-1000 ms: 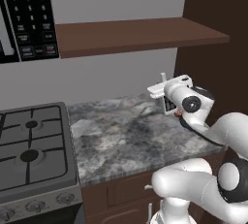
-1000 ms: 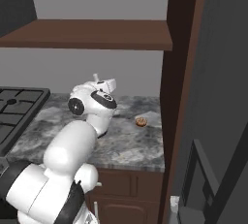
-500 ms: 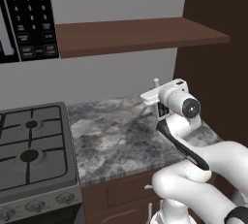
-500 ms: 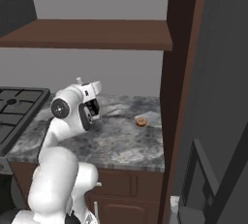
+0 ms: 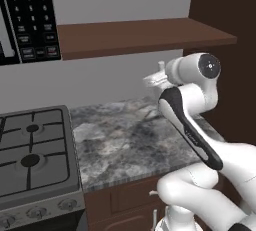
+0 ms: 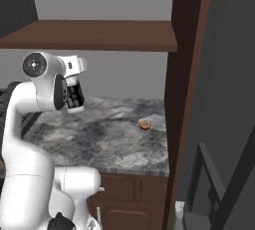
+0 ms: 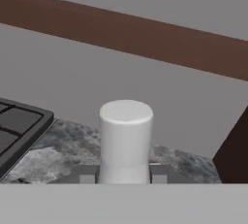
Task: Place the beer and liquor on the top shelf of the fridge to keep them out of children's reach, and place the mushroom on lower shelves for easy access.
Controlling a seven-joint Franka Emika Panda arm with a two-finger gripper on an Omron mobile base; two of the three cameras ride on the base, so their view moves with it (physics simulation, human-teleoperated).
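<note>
Hand view: gripper clamped on the liquor by its white cap, low centre of frame. Mushroom lying on the counter, right of centre. Risk: bottle slipping or clipping the wooden shelf mid-swing.

only the white neck and cap of the liquor rise into the hand view; its body and label are cut off below. the mushroom is out of this view. the stove runs off the left edge.
</note>
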